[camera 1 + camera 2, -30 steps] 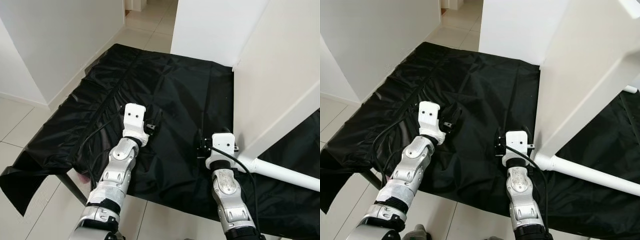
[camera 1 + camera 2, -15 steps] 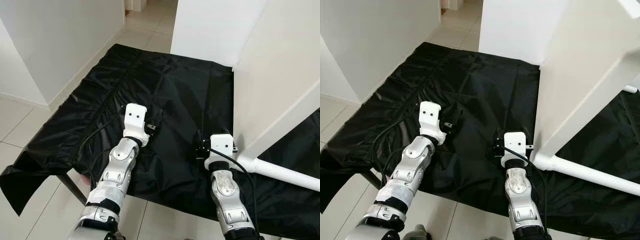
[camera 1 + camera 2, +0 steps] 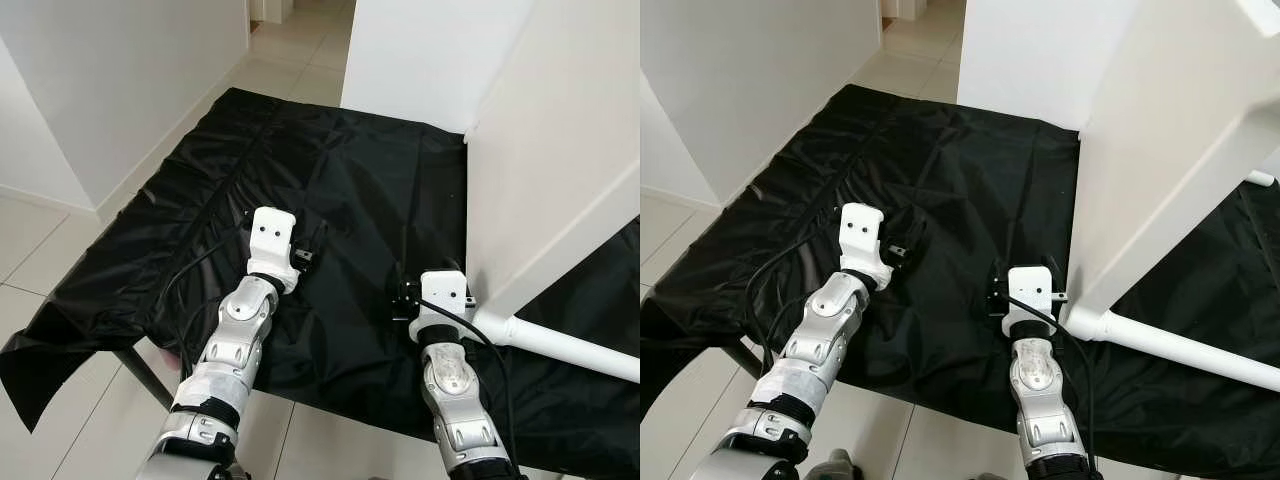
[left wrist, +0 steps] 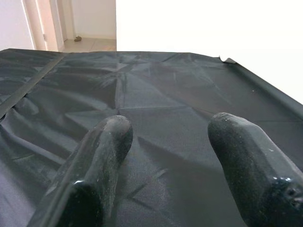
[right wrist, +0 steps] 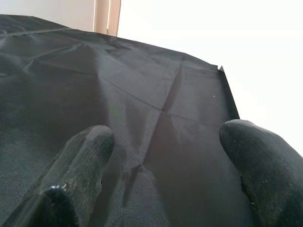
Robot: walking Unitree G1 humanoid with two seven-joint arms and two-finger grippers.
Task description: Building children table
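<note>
Tabletop panel (image 3: pixel 560 150), white, stands on edge along the right side of the black sheet (image 3: pixel 340 190), one white leg (image 3: pixel 1180 345) jutting from its near corner. Left gripper (image 4: pixel 170 130) and right gripper (image 5: pixel 168 144) hover spread and empty over the sheet; the wrist views show wrinkled fabric between their fingers.

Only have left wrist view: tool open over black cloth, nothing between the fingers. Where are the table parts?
Observer: A large white panel stands on edge on the black cloth, on the robot's right, well away from the left tool.
Operator: Any legs out? Which tool is closer?
Observer: One white leg lies on the cloth with its end meeting the panel's base. The right tool is open and empty just left of that joint.
</note>
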